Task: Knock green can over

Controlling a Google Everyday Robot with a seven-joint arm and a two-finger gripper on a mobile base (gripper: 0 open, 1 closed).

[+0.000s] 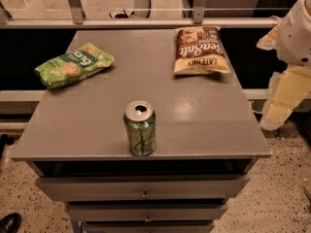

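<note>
The green can [140, 127] stands upright near the front edge of the grey table top [204, 125], a little left of its middle. It has a silver top with an open pull-tab hole and pale script on its side. My gripper [281, 103] hangs at the far right of the view, beyond the table's right edge and well apart from the can. It holds nothing that I can see.
A flat green snack bag [74, 64] lies at the table's back left. A brown and yellow chip bag [200, 50] lies at the back right. Drawers [145, 188] sit below the front edge. A metal railing [146, 22] runs behind the table.
</note>
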